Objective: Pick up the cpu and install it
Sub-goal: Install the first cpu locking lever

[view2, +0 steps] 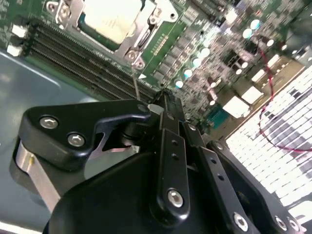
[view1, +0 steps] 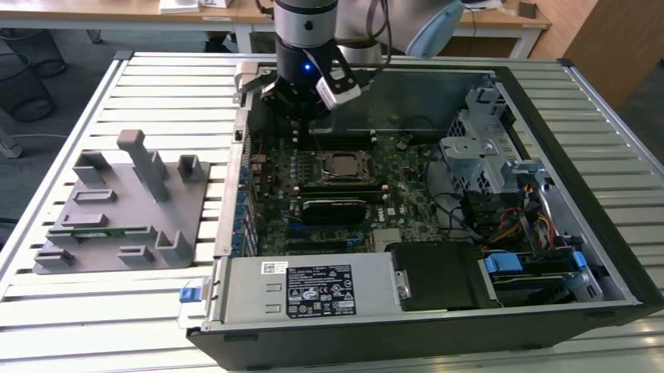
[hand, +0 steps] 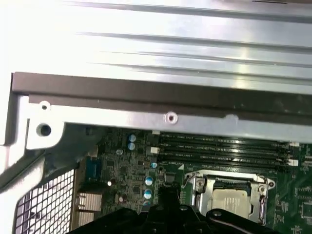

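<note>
The cpu (view1: 343, 165) lies flat in its socket in the middle of the green motherboard (view1: 400, 194), silver top up, with the metal socket frame around it. Both wrist views show the cpu (view2: 109, 17) (hand: 233, 200) in that frame, beside the memory slots (hand: 224, 148). My gripper (view1: 303, 123) hangs over the board's far edge, just beyond the memory slots and apart from the chip. Its black fingers (view2: 168, 114) meet at the tip, shut with nothing between them.
The open computer case (view1: 581, 101) lies on a slatted metal table. A grey fixture tray (view1: 114, 210) holding a green memory stick (view1: 104, 231) sits at the exterior view's left. A power supply (view1: 311, 289) and a drive cage (view1: 480, 148) border the board.
</note>
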Tool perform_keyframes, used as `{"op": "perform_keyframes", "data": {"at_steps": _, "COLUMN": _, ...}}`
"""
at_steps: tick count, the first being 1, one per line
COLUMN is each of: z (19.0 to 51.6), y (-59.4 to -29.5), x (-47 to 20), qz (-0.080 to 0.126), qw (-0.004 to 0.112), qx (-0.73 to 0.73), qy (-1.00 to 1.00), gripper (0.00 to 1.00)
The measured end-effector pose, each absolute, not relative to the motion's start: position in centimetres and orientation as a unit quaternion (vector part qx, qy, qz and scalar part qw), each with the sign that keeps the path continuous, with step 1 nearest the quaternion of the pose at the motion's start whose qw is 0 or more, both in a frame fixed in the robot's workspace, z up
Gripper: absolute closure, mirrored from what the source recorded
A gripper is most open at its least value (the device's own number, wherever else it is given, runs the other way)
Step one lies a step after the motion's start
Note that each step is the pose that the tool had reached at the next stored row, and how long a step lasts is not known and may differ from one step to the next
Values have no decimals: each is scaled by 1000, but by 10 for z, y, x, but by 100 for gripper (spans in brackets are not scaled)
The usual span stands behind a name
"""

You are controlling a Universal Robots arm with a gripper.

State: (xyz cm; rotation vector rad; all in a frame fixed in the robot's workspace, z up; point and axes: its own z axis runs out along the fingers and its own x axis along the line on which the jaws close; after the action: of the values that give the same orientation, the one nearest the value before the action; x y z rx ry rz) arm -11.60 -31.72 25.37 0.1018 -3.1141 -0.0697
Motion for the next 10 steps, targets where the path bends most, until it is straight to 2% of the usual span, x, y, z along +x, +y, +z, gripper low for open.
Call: {"op": "perform_keyframes", "data": {"at_steps": 10, "z": 253, "y": -313, "x": -104, "qz": -22, "qw": 13, "qx": 33, "qy": -999, "gripper": 89}}
